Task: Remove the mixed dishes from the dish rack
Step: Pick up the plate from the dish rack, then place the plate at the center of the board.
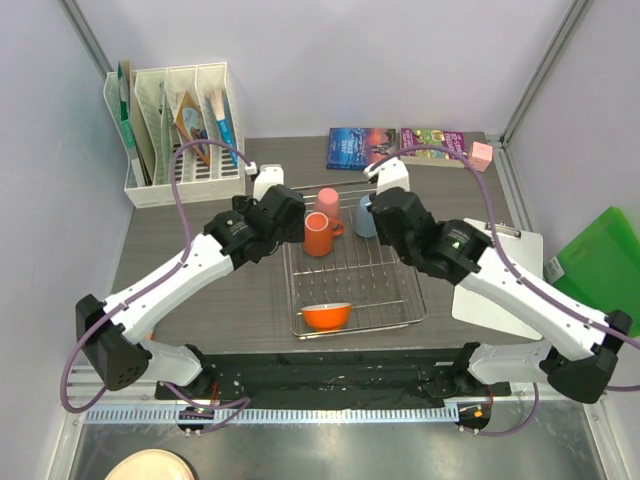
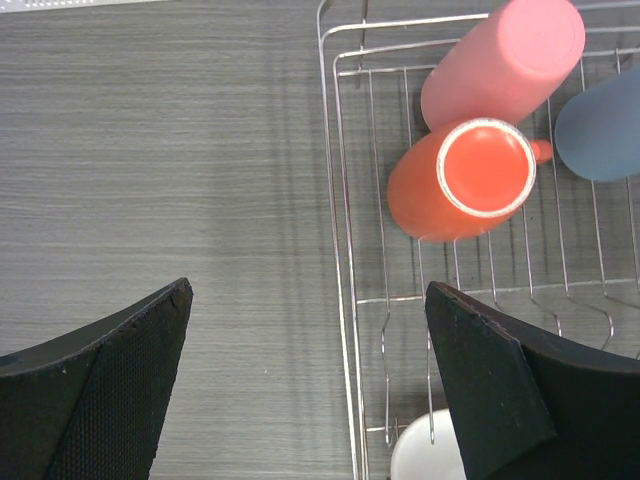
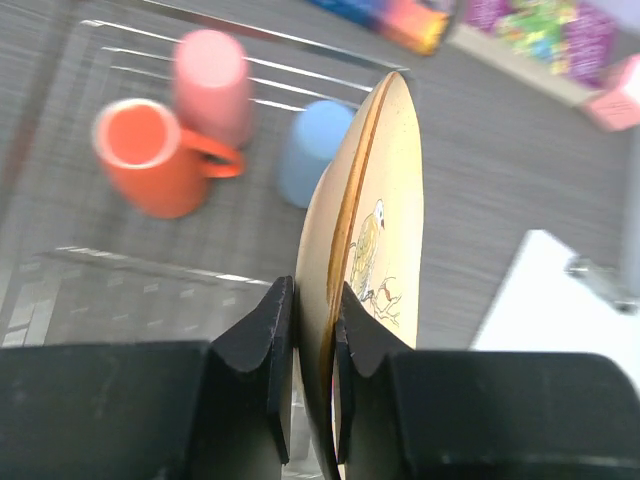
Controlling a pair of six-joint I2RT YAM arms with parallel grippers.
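The dish rack (image 1: 352,268) sits mid-table. In it stand an orange mug (image 1: 320,236), a pink cup (image 1: 328,202), a light blue cup (image 1: 365,217) and, at the near end, an orange bowl (image 1: 326,316). My right gripper (image 3: 315,330) is shut on the rim of the cream floral plate (image 3: 378,225) and holds it edge-up over the rack's right side. The top view hides the plate under the right gripper (image 1: 388,215). My left gripper (image 2: 310,340) is open and empty, straddling the rack's left rim (image 2: 335,200), near the mug (image 2: 465,180) and pink cup (image 2: 500,60).
A white file organiser (image 1: 180,130) stands at the back left. Two books (image 1: 400,146) and a pink block (image 1: 482,154) lie at the back. A clipboard (image 1: 495,275) and a green folder (image 1: 605,265) lie on the right.
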